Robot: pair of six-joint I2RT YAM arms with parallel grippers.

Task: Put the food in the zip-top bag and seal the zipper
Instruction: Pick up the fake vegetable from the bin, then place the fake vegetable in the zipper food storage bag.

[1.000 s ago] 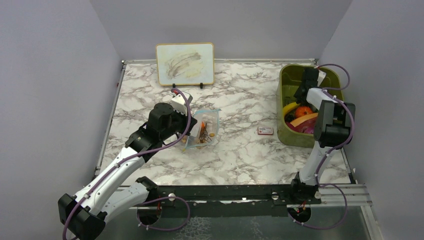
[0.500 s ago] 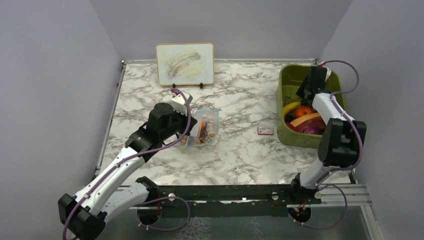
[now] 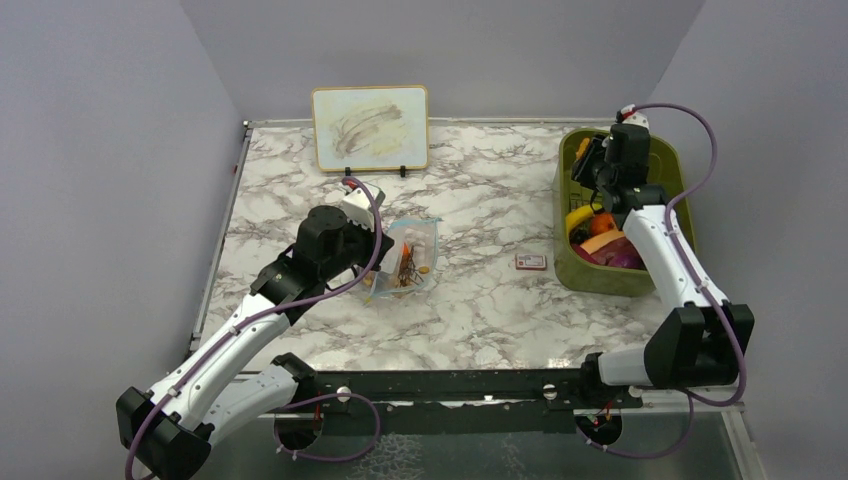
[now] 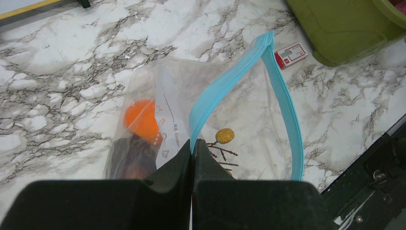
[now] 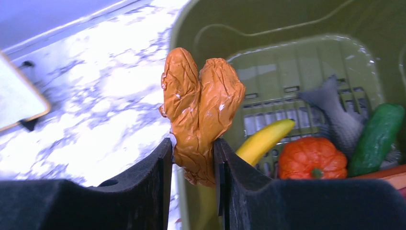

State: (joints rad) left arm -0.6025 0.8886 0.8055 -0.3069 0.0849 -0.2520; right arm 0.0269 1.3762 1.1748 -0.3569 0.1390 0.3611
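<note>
From above, the left gripper is down at the near left edge of the zip-top bag, which lies on the marble table a little left of the middle. The right gripper is over the far left part of the olive-green bin and holds an orange-brown piece. More food lies in the near part of the bin, among it a banana and a dark purple piece. A red-and-white card lies flat just left of the bin, well apart from the bag. A board stands at the far edge of the table.

In the left wrist view, the two fingers are pressed together on the zipper, with only the light-blue strip between them. From the far corner the two blue edges run away from each other, so the mouth of the bag is open. Inside the clear plastic there is an orange piece, a dark piece just below it, and a small yellow-brown piece beside some thin brown twigs.

In the right wrist view, the fingers stand narrow and clamp the lower part of the orange-brown piece, which is crinkled and has two lobes at the top. It is over the rim of the bin. In the bin behind it lie the banana, a round orange piece, a green piece and a grey fish.
</note>
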